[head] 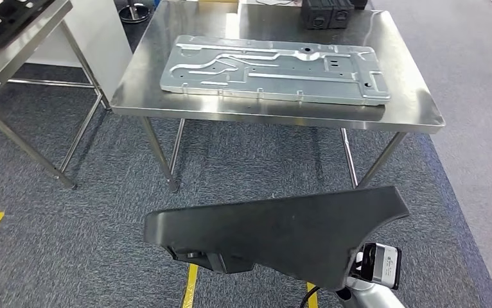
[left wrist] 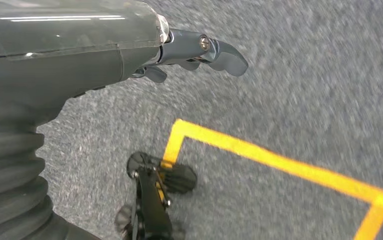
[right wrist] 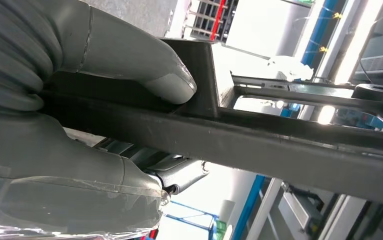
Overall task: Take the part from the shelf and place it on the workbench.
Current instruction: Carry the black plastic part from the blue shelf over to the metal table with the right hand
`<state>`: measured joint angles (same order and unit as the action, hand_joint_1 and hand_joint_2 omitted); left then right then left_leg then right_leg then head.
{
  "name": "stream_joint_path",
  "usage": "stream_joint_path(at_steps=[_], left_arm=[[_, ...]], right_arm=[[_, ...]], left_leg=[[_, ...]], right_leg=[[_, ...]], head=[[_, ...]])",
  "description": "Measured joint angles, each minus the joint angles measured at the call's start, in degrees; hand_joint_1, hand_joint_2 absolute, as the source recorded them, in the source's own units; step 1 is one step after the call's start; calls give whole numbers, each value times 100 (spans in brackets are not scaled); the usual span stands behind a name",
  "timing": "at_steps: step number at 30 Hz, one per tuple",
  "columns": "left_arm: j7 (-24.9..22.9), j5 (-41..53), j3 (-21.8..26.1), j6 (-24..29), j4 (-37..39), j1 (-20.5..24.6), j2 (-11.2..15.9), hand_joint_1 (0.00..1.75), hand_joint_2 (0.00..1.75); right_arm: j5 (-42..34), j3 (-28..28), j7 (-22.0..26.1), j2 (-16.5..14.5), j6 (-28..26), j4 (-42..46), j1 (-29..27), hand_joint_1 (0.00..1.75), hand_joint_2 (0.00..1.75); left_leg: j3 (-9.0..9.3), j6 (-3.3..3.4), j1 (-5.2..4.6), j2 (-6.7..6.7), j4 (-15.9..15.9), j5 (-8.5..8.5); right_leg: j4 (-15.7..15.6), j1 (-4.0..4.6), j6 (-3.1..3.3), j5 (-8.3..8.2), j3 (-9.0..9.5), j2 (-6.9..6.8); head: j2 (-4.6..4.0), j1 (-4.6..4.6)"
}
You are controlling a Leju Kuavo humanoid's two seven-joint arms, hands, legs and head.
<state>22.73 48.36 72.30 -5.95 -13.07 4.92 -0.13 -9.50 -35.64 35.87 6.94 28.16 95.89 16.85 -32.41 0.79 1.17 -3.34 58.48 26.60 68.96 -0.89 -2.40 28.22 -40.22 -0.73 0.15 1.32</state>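
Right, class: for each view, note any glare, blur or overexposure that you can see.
Head view: sharp, with soft ceiling glare on the steel workbench. Left wrist view: the carpet is smeared by motion blur beyond the left hand. Right wrist view: the background is blown out white behind the dark part in the right hand.

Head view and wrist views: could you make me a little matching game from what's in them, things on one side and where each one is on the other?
Things:
1. black part
2. silver metal plate
3. yellow line
4. black box

Places:
A. on the carpet
B. at the workbench's far edge
C. gripped by the right hand
D. lying flat on the workbench

Pairs: 1-C, 2-D, 3-A, 4-B
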Motion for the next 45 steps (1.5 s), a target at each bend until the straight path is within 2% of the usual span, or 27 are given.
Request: stream_joint_path(at_steps=[2, 3, 6, 8, 10, 11, 12, 13, 14, 16, 18, 22, 23, 24, 26, 27, 28, 29, 31, 32, 34, 37, 38, 40, 42, 44, 45], left_arm=[[-7, -1, 0, -14, 0, 5, 0, 0, 175], [-13, -1, 1, -21, 0, 8, 0, 0, 175], [-27, -14, 5, -74, 0, 19, -1, 0, 175], [-22, -31, 8, -122, 1, 25, -5, 0, 175], [-15, -38, 17, -139, 1, 13, -10, 0, 175], [-9, -39, 26, -145, 1, 1, -11, 0, 175], [0, -40, 34, -152, 0, -15, -11, 0, 175], [12, -40, 42, -163, 1, -29, -11, 0, 175], [25, -41, 46, -176, 1, -38, -11, 0, 175], [50, -41, 48, -194, 1, -43, -10, 0, 175], [77, -41, 49, -204, 0, -33, -6, 0, 175], [116, -42, 51, -208, 0, -27, -7, 0, 175], [122, -43, 51, -208, 0, -26, -9, 0, 175], [129, -43, 52, -208, 0, -26, -11, 0, 175], [139, -43, 53, -210, 0, -32, -11, 0, 175], [143, -43, 54, -213, 0, -38, -11, 0, 175], [145, -42, 54, -215, 0, -46, -11, 0, 175], [148, -42, 55, -219, 0, -53, -11, 0, 175], [153, -41, 55, -225, 0, -60, -11, 0, 175], [155, -41, 55, -226, 0, -59, -13, 0, 175], [156, -40, 56, -226, 0, -52, -14, 0, 175], [162, -39, 57, -224, 0, -53, -12, 0, 175], [163, -39, 57, -225, 1, -50, -11, 0, 175], [163, -39, 56, -222, 2, -37, -11, 0, 175], [161, -41, 56, -215, 2, -50, -9, 0, 175], [160, -43, 57, -210, 2, -80, -7, 0, 175], [160, -45, 57, -209, 2, -90, -7, 0, 175]], right_arm=[[2, -1, 3, 1, 11, -1, 9, 175, 175], [5, 0, 8, 2, 20, -2, 14, 175, 175], [56, 0, 31, 3, 33, -4, 23, 175, 175], [105, -1, 41, 1, 16, -8, 44, 175, 175], [151, -1, 47, -8, -14, -22, 64, 175, 175], [174, -1, 52, -13, -32, -36, 67, 175, 175], [194, -1, 59, -16, -45, -53, 65, 175, 175], [213, 0, 67, -16, -56, -70, 63, 175, 175], [232, 0, 76, -16, -61, -84, 63, 175, 175], [269, 0, 95, -16, -67, -98, 64, 175, 175], [290, -1, 114, -17, -71, -98, 64, 175, 175], [308, -1, 138, -17, -77, -100, 59, 175, 175], [312, -1, 139, -17, -78, -99, 63, 175, 175], [317, -1, 140, -17, -78, -99, 66, 175, 175], [329, 0, 142, -16, -78, -98, 55, 175, 175], [335, 0, 142, -16, -78, -98, 42, 175, 175], [340, 0, 141, -16, -78, -98, 31, 175, 175], [343, -1, 141, -16, -78, -98, 24, 175, 175], [346, -1, 141, -16, -78, -98, 23, 175, 175], [345, -1, 142, -16, -78, -102, 22, 175, 175], [348, 0, 141, -17, -83, -104, 22, 175, 175], [350, 1, 140, -20, -99, -94, 21, 175, 175], [351, 1, 140, -24, -102, -92, 24, 175, 175], [353, 1, 139, -36, -102, -90, 33, 175, 175], [356, 1, 137, -45, -103, -90, 35, 175, 175], [357, 1, 136, -48, -103, -90, 31, 175, 175], [357, 1, 135, -48, -103, -91, 30, 175, 175]], left_leg=[[52, -52, -23, -85, 2, 43], [72, -86, -35, -123, 1, 62], [126, -190, -41, -227, -27, 99], [73, -243, -21, -65, 161, 252], [-236, -268, -8, 195, 811, 599], [-445, -275, -7, 256, 1212, 761], [-617, -279, -7, 280, 1514, 835], [-701, -278, -7, 285, 1616, 790], [-672, -270, -7, 286, 1483, 628], [-382, -237, -7, 301, 746, 180], [-144, -184, -29, 324, 174, -10], [-48, -31, -35, 318, 16, 15], [-9, 3, -29, 314, 8, 20], [28, 29, -22, 311, 0, 36], [70, 53, -23, 307, 0, 96], [100, 50, -23, 306, 0, 135], [144, 42, -23, 304, 1, 174], [208, 32, -23, 301, 1, 220], [364, 3, -22, 292, -6, 335], [440, -19, -23, 287, -14, 392], [535, -85, -27, 270, -82, 473], [634, -210, -36, 253, 30, 372], [565, -235, -35, 262, 272, 288], [150, -265, -17, 284, 971, 287], [-361, -288, -12, 290, 1496, 665], [-666, -284, -14, 291, 1478, 1093], [-733, -265, -14, 292, 1275, 1099]], right_leg=[[-752, 45, 60, -276, 389, -189], [-954, 69, 96, -322, 488, -241], [-1047, 83, 196, -329, 516, -121], [-1108, 50, 276, -353, 559, -41], [-1132, 44, 338, -354, 582, 22], [-1129, 52, 356, -348, 582, 59], [-1125, 61, 364, -340, 586, 101], [-1118, 67, 363, -331, 592, 142], [-1106, 69, 358, -317, 603, 178], [-1064, 69, 328, -272, 626, 232], [-1020, 82, 268, -215, 626, 268], [-896, 82, 130, -211, 614, 257], [-770, 77, 107, -142, 558, 224], [-537, 66, 80, -21, 438, 189], [171, 50, 31, 275, 23, 137], [478, 40, 16, 357, -188, 125], [621, 31, 12, 339, -324, 116], [545, 24, 17, 211, -348, 107], [-172, 21, 54, -279, -108, 70], [-531, 39, 79, -456, 17, 43], [-924, 90, 153, -566, 141, 3], [-1051, 97, 302, -469, 335, 43], [-1093, 86, 350, -426, 456, 53], [-1142, 78, 415, -298, 689, 64], [-1146, 85, 439, -146, 870, 94], [-1146, 92, 435, 23, 1080, 142], [-1146, 98, 428, 120, 1203, 160]], head=[[0, -2], [-1, -3], [0, -7], [1, -15], [1, -36], [1, -44], [1, -49], [0, -50], [0, -50], [0, -51], [1, -55], [0, -57], [0, -54], [0, -54], [1, -51], [0, -52], [0, -52], [-1, -52], [0, -51], [0, -61], [0, -77], [0, -92], [0, -98], [0, -118], [1, -139], [1, -147], [0, -148]])
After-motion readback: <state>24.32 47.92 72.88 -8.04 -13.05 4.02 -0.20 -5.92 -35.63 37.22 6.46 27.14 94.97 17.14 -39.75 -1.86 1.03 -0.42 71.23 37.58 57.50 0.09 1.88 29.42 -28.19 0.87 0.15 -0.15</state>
